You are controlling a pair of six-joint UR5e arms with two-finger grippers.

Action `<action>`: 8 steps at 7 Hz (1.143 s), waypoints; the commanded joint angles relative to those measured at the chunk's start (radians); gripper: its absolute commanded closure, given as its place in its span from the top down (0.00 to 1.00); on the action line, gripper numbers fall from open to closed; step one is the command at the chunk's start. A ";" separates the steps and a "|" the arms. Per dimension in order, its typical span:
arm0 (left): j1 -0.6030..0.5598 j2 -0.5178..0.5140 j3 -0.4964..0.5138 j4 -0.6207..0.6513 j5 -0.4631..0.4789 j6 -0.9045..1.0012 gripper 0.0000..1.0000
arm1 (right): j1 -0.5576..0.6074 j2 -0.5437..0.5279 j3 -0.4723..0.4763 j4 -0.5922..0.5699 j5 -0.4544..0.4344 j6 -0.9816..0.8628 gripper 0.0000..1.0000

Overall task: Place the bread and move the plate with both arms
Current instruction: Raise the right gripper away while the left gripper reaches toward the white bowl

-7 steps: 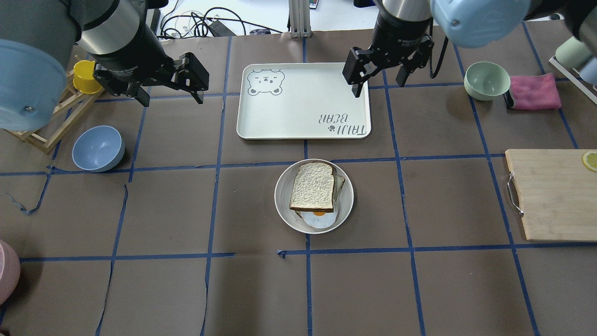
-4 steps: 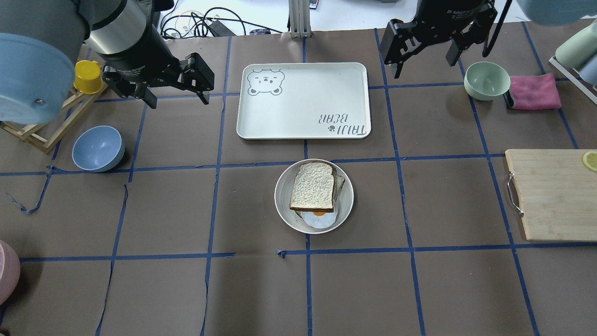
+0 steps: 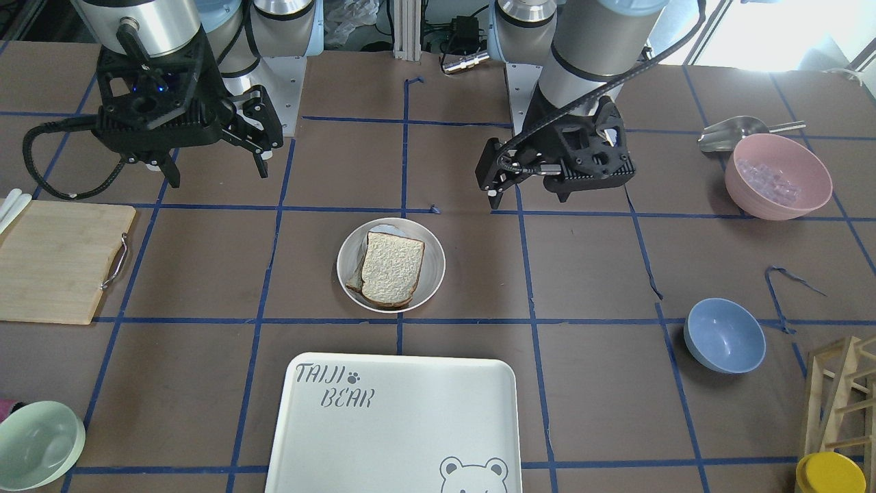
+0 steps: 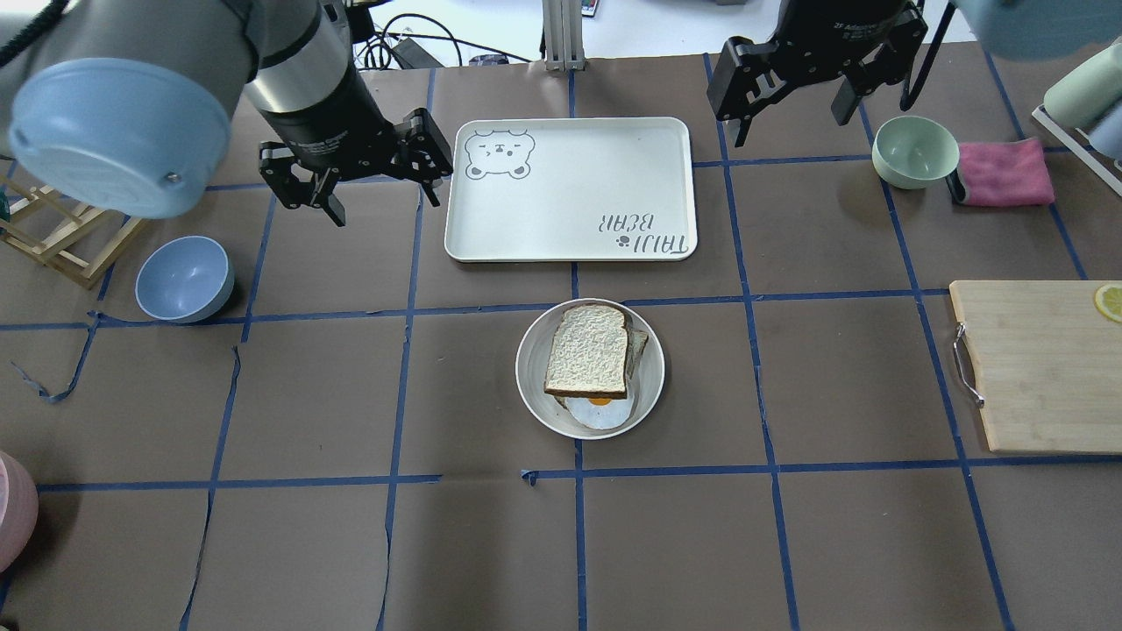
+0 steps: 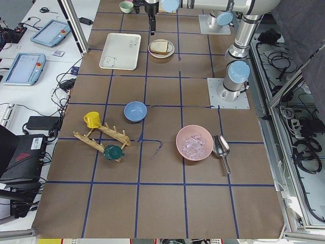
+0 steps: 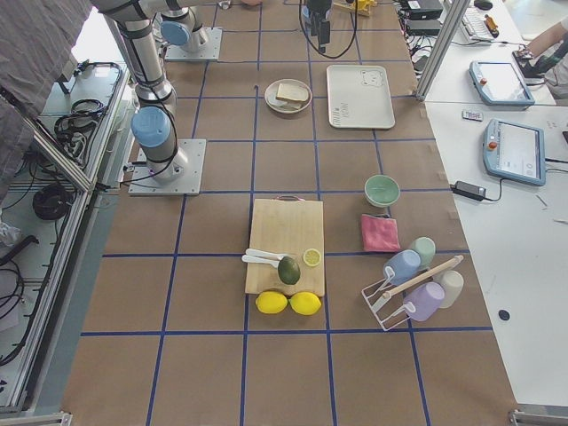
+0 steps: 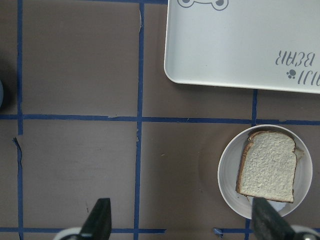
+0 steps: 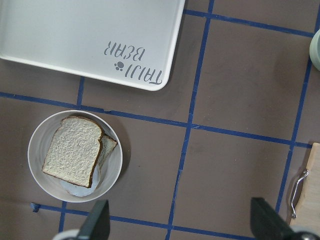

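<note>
Tray (image 4: pixel 570 188): far centre of table.
Left gripper (image 4: pixel 381 200): raised just left of tray, jaws wide apart.
Right gripper (image 4: pixel 793 127): raised right of plate, jaws wide apart.
Plate (image 4: pixel 650 386): centre, just nearer than tray, not touching it.
Bread (image 4: pixel 587 350): on plate, atop fried egg (image 4: pixel 599 412).

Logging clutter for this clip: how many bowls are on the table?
3: blue bowl on the robot's left; green bowl on its far right, beside the pink cloth; pink bowl on its near left, beside the scoop. None seems hidden.
</note>
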 commanded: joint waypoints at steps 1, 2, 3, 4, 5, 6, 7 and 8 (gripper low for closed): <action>-0.079 -0.094 -0.060 0.073 -0.052 -0.185 1.00 | -0.002 0.000 0.009 0.002 0.025 0.000 1.00; -0.084 -0.126 -0.095 0.156 -0.069 -0.232 1.00 | -0.002 0.001 0.009 0.002 0.025 0.000 1.00; -0.090 -0.148 -0.112 0.189 -0.071 -0.245 1.00 | -0.002 0.001 0.009 0.002 0.025 0.001 1.00; -0.108 -0.171 -0.128 0.191 -0.071 -0.239 1.00 | -0.002 0.001 0.009 0.002 0.025 0.001 1.00; -0.120 -0.203 -0.177 0.280 -0.068 -0.222 1.00 | -0.002 0.001 0.009 0.004 0.025 0.001 1.00; -0.122 -0.223 -0.253 0.398 -0.056 -0.122 1.00 | -0.002 0.001 0.009 0.004 0.025 0.001 1.00; -0.122 -0.231 -0.313 0.439 -0.053 -0.075 0.95 | -0.002 0.001 0.009 0.004 0.025 0.001 1.00; -0.122 -0.231 -0.342 0.463 -0.051 0.019 0.94 | -0.002 0.001 0.009 0.004 0.025 0.001 1.00</action>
